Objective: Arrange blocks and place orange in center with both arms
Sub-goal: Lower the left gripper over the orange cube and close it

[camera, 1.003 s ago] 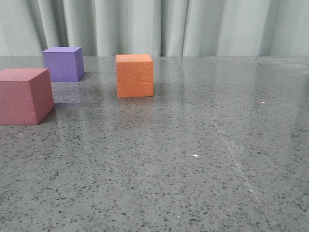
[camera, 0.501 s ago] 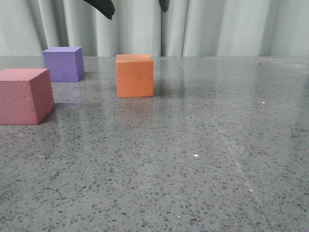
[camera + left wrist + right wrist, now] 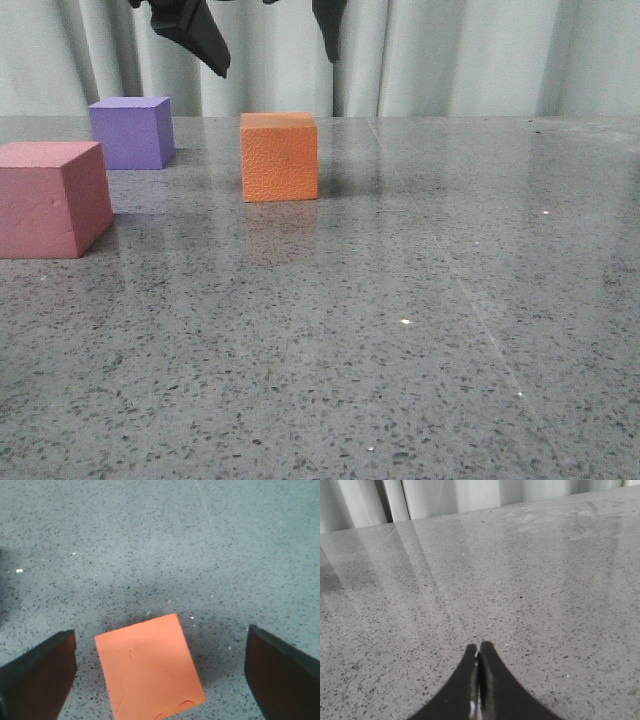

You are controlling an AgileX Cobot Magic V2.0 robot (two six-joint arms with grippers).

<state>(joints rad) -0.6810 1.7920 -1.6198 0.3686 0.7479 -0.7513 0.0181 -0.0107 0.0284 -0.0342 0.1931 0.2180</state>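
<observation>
The orange cube point(image 3: 280, 157) stands on the grey stone table point(image 3: 420, 330), left of middle and towards the back. The purple cube point(image 3: 131, 132) is at the back left. The pinkish-red cube point(image 3: 52, 198) is at the left edge, nearer. My left gripper point(image 3: 275, 50) hangs open above the orange cube, with one finger tip on each side of it and well clear of its top. In the left wrist view the orange cube point(image 3: 149, 667) lies between the two wide-apart fingers point(image 3: 37, 675). My right gripper point(image 3: 479, 647) is shut and empty over bare table; it does not show in the front view.
A pale curtain point(image 3: 450, 55) hangs behind the table's far edge. The table stretches bare to the right and front of the cubes.
My left gripper has come down into the top of the front view above the orange cube. The cubes have not moved.
</observation>
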